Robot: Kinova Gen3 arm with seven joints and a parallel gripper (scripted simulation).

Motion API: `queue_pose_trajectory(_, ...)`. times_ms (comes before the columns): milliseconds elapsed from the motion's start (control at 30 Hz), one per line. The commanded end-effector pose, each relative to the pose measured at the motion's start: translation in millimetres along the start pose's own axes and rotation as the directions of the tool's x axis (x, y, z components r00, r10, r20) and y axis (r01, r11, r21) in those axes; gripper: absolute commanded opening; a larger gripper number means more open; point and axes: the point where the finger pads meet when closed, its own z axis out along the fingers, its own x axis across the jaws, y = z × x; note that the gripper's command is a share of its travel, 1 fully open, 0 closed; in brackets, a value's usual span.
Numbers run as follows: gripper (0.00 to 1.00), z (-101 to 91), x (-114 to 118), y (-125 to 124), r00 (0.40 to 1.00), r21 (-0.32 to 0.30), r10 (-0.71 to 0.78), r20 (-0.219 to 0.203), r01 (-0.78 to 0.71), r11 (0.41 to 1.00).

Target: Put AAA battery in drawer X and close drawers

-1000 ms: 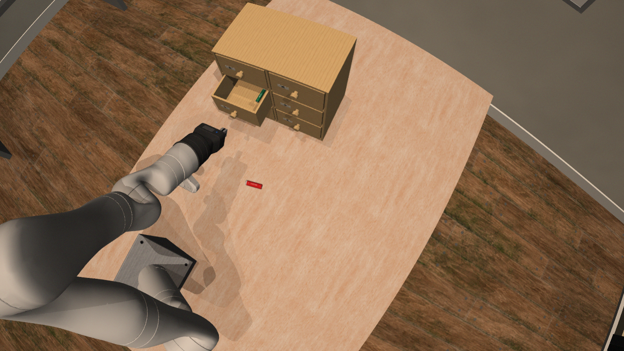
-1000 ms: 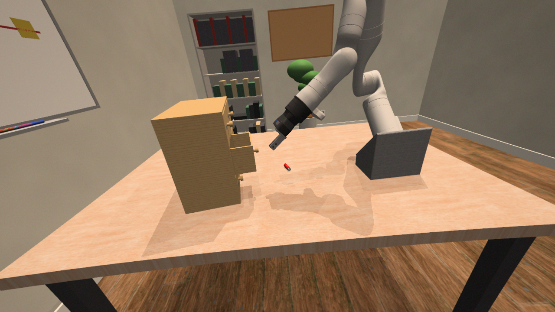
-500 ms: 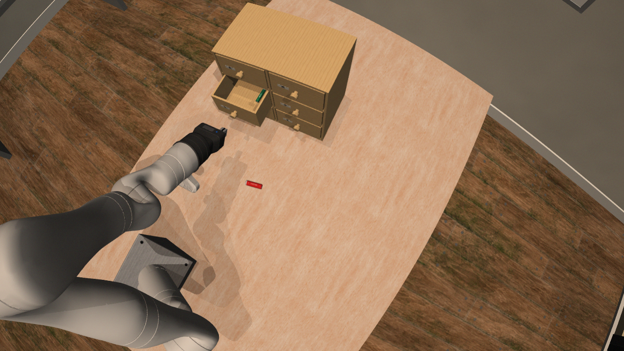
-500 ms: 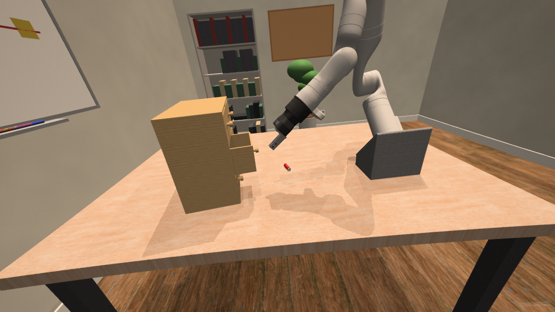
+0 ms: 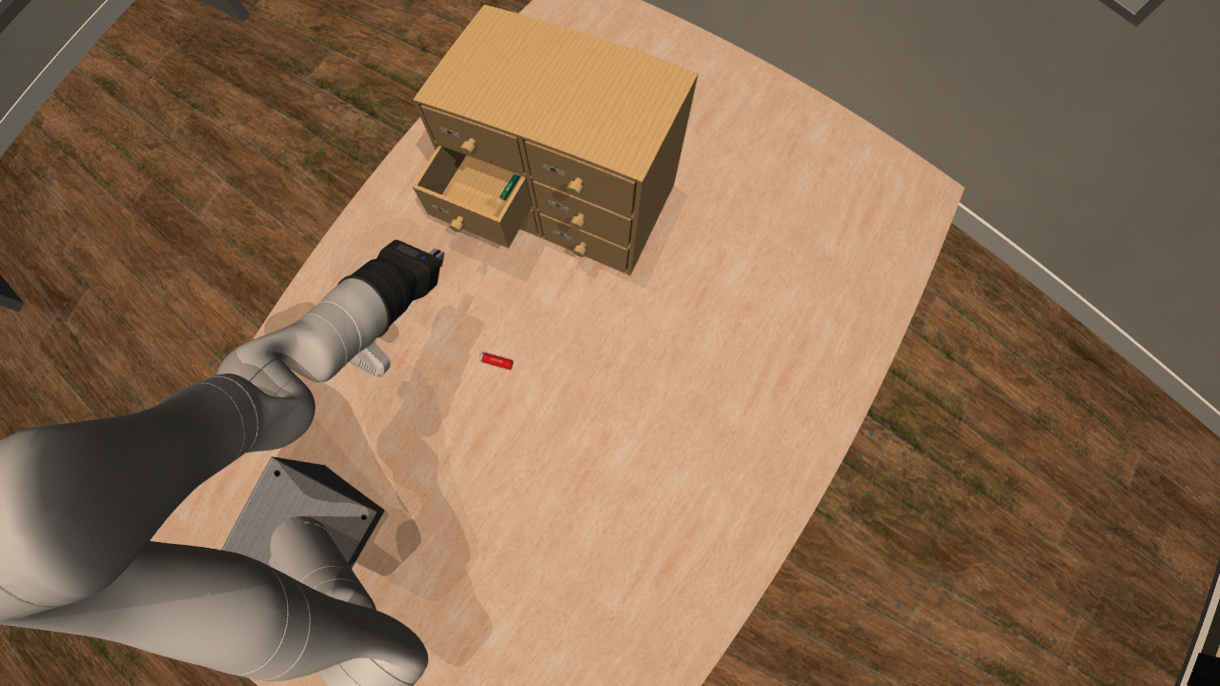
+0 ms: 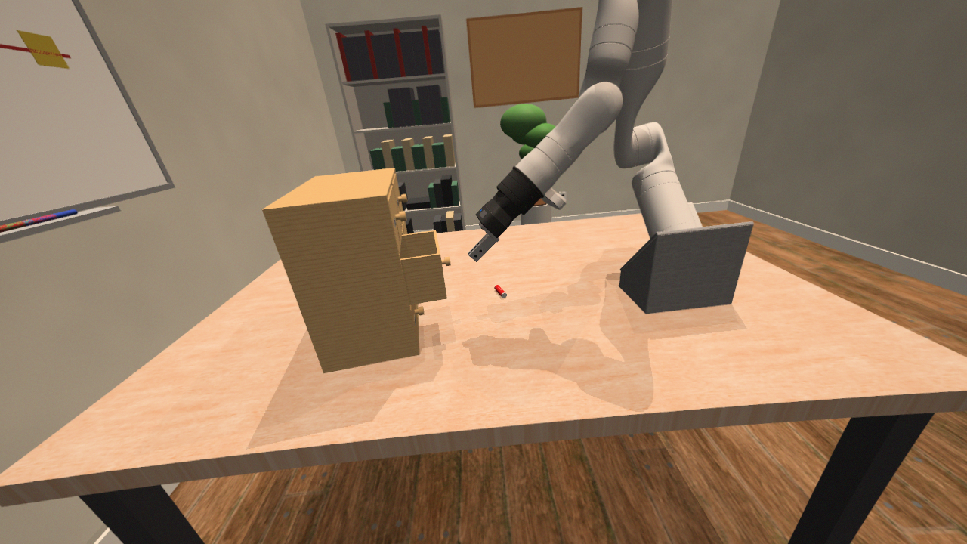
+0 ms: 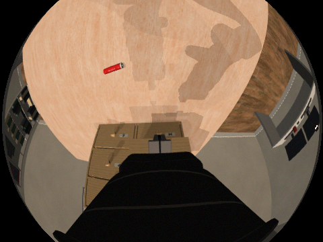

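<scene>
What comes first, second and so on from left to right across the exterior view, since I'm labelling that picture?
Small chest, open drawer, end effector, gray angled mount.

Showing wooden chest [image 6: 344, 277] on table [image 6: 541, 419], one drawer [image 6: 424, 277] pulled out; red battery [image 6: 499, 291] lying near, gripper [image 6: 477, 255] closed above tabletop.

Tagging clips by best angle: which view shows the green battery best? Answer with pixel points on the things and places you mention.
The top view: it looks down into the open drawer [image 5: 456, 212] [image 6: 424, 278], where the whole green battery [image 5: 509, 187] lies by a side wall. The exterior view shows that drawer from the side, its contents hidden; the wrist view shows no green battery.
</scene>
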Motion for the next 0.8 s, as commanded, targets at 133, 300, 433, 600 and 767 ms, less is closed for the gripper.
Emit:
queue_pose_trajectory(133,0.0,-0.1,0.3,0.8,1.0,-0.002,0.001,-0.001,-0.001,1.0)
queue_pose_trajectory(300,0.0,0.2,0.3,1.1,1.0,-0.002,0.001,-0.001,-0.001,1.0)
queue_pose_trajectory(433,0.0,0.7,0.3,1.5,1.0,-0.002,0.001,-0.001,-0.001,1.0)
queue_pose_trajectory(600,0.0,2.3,0.3,2.8,1.0,-0.002,0.001,-0.001,-0.001,1.0)
queue_pose_trajectory(767,0.0,4.9,0.3,5.1,1.0,-0.002,0.001,-0.001,-0.001,1.0)
